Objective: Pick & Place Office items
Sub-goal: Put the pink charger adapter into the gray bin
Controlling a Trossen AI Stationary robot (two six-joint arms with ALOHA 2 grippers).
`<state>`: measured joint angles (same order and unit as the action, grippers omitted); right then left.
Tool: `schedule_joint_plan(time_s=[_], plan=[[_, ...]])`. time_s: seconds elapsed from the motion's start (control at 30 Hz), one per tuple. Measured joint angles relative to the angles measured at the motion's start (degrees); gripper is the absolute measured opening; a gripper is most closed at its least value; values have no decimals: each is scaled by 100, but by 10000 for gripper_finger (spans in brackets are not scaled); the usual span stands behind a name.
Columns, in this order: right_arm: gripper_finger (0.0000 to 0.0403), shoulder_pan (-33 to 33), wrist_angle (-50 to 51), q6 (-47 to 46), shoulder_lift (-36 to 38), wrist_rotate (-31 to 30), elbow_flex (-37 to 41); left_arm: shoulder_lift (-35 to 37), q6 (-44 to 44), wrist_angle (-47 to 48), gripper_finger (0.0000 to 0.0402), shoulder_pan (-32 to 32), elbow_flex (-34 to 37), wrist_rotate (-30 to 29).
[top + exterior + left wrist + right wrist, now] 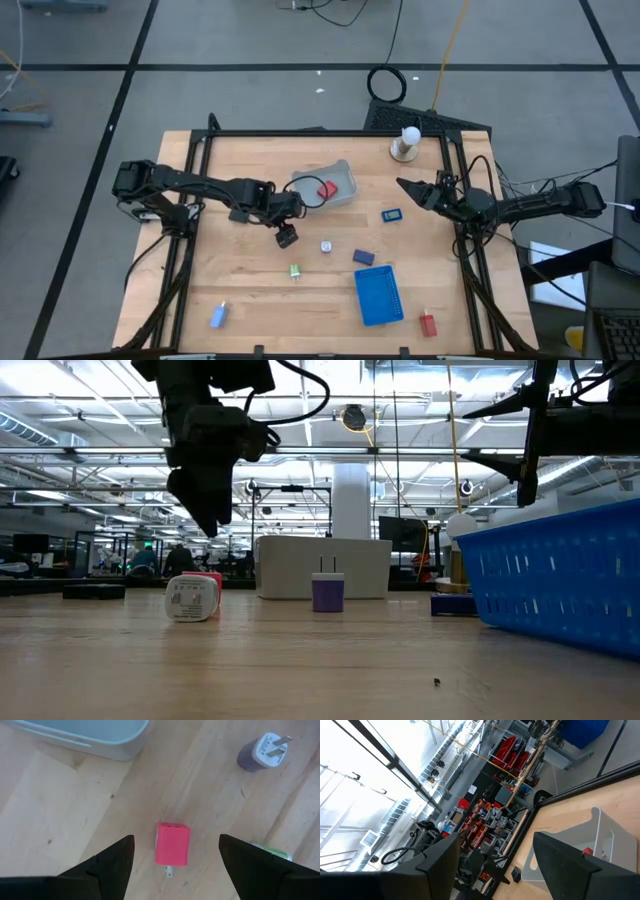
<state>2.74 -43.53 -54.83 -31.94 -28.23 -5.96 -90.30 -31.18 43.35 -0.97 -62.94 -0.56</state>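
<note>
My left gripper [287, 236] hangs open, pointing down, above a pink plug block [172, 844] that lies flat on the table. Its fingers [112, 862] stand on either side of the block, clear of it. Nearby lie a purple-and-white plug [262, 752] and a green piece [295, 270]. Farther off are a dark blue block [363, 257], a blue piece [391, 215], a light blue piece [218, 316] and a red piece [428, 324]. Another red piece [326, 189] lies in the pale bin [343, 172]. My right gripper [405, 186] waits open and raised at the table's right, pointing toward the bin.
A flat blue tray [378, 295] lies near the front edge, right of centre. A white object on a round base [404, 143] stands at the far edge. A black frame [300, 133] runs round the table's rim. Bare wood lies left of the green piece.
</note>
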Motion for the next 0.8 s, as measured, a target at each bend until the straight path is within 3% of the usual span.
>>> schedule_joint_plan(time_s=[0.33,0.8], plan=[[242,-2,-2,0,0,0,0,-50,-2,-17,294,11,0,-404],[242,0,-175,2,0,302,-4,-50,-24,11,294,26,0,-400]])
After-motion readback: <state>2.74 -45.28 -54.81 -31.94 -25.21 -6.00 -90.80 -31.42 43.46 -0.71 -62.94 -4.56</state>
